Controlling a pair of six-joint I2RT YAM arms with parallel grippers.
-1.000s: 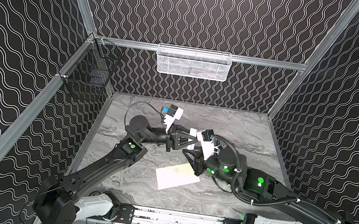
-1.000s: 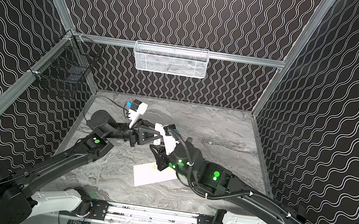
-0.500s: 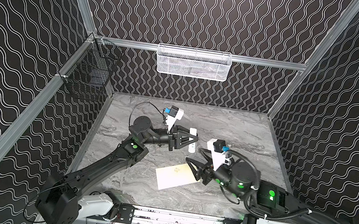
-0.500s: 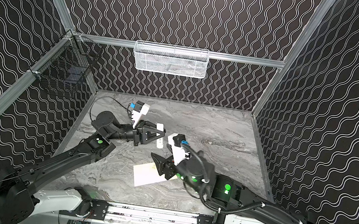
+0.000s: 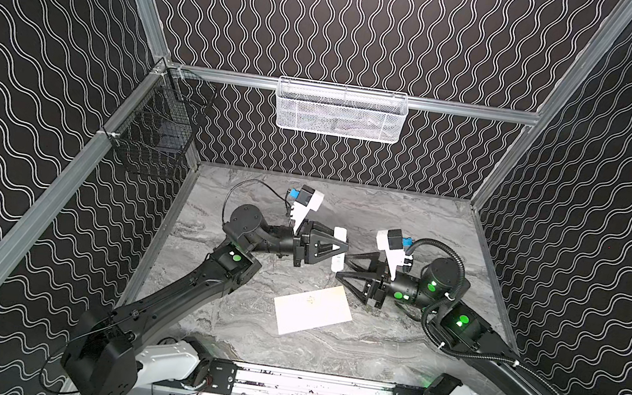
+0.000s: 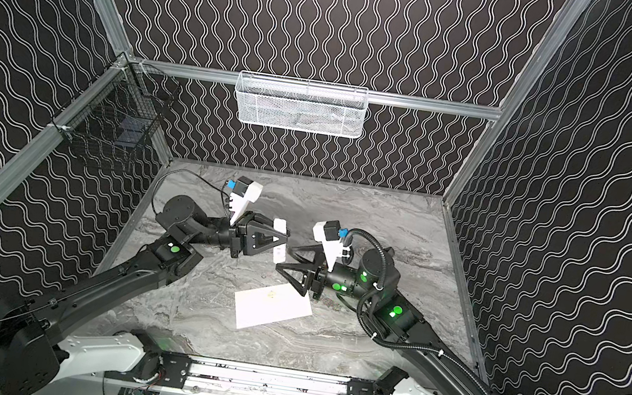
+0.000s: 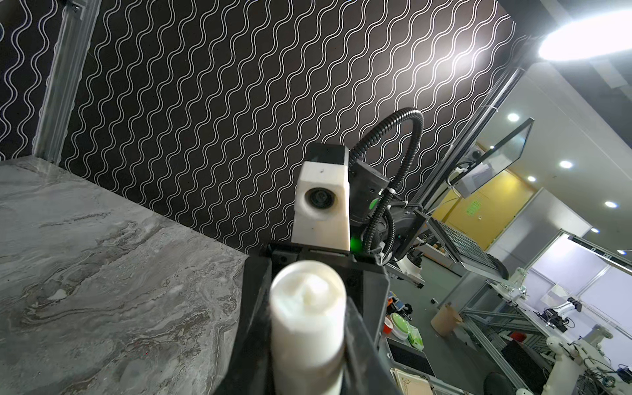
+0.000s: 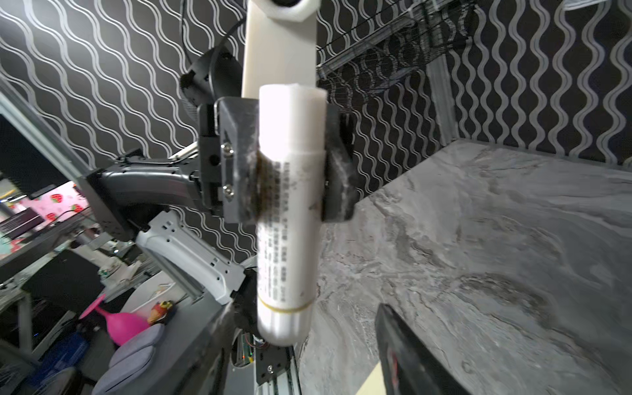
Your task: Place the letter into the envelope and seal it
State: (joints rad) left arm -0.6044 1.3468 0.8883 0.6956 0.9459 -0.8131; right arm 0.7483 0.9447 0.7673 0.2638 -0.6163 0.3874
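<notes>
The cream envelope (image 5: 313, 309) (image 6: 272, 305) lies flat on the marble table near the front, flap not visible, a faint emblem on its face. Its corner shows in the right wrist view as the envelope (image 8: 369, 383). The letter is out of view. My left gripper (image 5: 340, 248) (image 6: 281, 240) (image 7: 307, 342) hangs above the table behind the envelope, shut on a white cylinder (image 5: 339, 233) (image 7: 307, 314) (image 8: 289, 205) held crosswise. My right gripper (image 5: 344, 264) (image 6: 284, 257) (image 8: 307, 355) faces it from the right, open and empty, its tips just short of the cylinder.
A white mesh basket (image 5: 341, 109) hangs on the back wall. A black wire basket (image 5: 160, 130) hangs on the left wall. The arms' base rail (image 5: 300, 385) runs along the front edge. Patterned walls close in three sides.
My right gripper has let go of the white cylinder, opened and drawn back to the right. The left gripper has stayed in place, still holding the cylinder. The envelope has not moved.
</notes>
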